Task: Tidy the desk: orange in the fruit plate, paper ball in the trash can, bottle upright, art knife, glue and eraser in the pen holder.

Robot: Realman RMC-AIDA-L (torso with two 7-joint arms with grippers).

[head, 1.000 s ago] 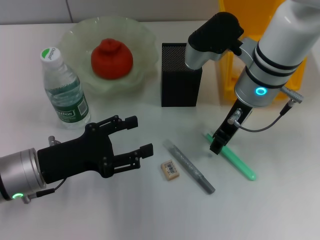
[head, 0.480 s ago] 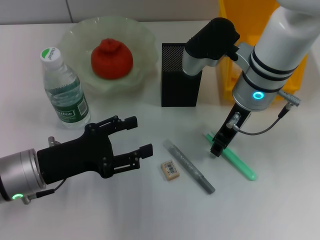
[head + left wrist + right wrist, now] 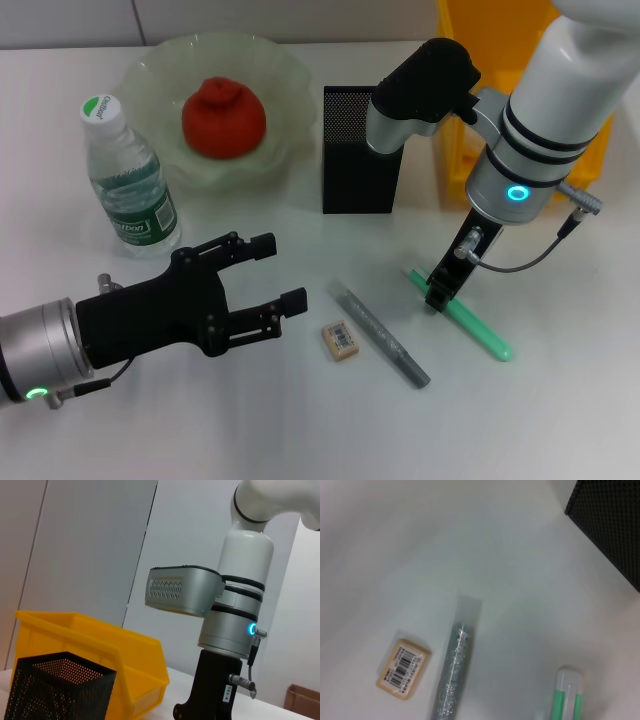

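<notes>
At far left of the head view, the left gripper hangs with its black fingers spread and empty, unmoved over the past second. Upper left, the bottle already stands upright beside the fruit plate, which holds the orange. Low in the centre lie the eraser and a grey glitter stick, probably the glue, untouched. Above them stands the pen holder.

At right, the right gripper has dipped a little further onto the upper end of the green stick, likely the art knife, suggesting a pickup is imminent. Whether its fingers have closed cannot be told.

The trash can, upper right, is largely hidden behind the arm; no paper ball is visible.
</notes>
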